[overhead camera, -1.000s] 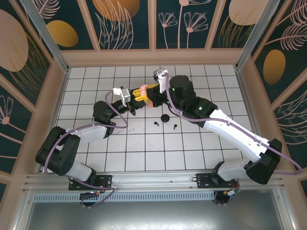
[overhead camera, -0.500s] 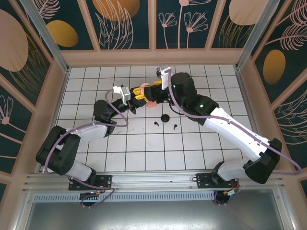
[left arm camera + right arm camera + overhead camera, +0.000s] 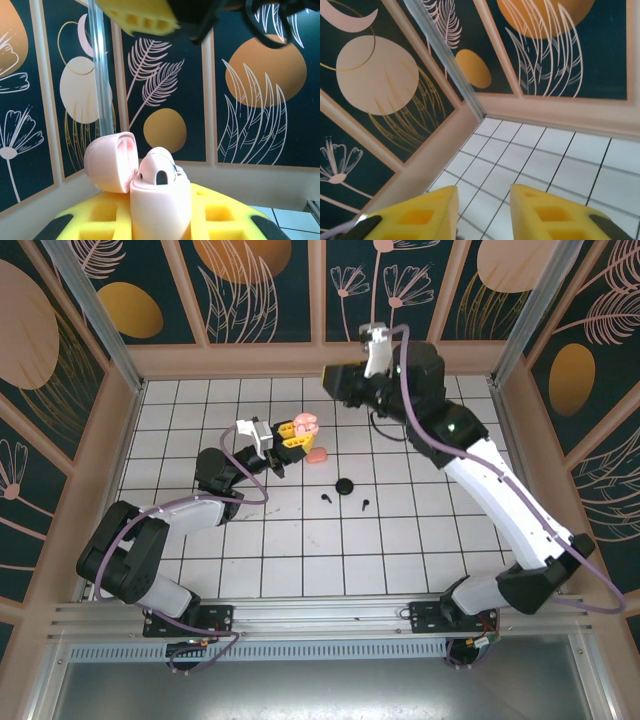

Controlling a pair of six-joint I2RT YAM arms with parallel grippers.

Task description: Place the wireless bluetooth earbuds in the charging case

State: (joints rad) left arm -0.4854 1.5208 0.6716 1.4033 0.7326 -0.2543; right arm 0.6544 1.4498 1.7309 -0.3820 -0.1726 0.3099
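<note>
My left gripper (image 3: 291, 433) is shut on an open pale pink charging case (image 3: 306, 423) and holds it upright above the tiles. In the left wrist view the case (image 3: 160, 200) stands between my yellow fingers (image 3: 227, 212). Its lid (image 3: 110, 162) is swung back to the left, and a pink earbud (image 3: 159, 170) sits in its top. My right gripper (image 3: 338, 383) hangs high near the back wall, away from the case. In the right wrist view this gripper (image 3: 484, 191) is open, with bare tiles in the gap. Two black earbuds (image 3: 327, 498) (image 3: 364, 504) lie on the tiles.
A round black case (image 3: 345, 486) lies just behind the black earbuds. A second pink rounded piece (image 3: 318, 454) rests on the tile below the held case. The back wall (image 3: 320, 358) stands close behind my right gripper. White tiles (image 3: 400, 550) stretch toward the near edge.
My right gripper has let go at the pink case, opened, and drawn up and back toward the far wall. The left gripper has kept its hold on the case in the same place.
</note>
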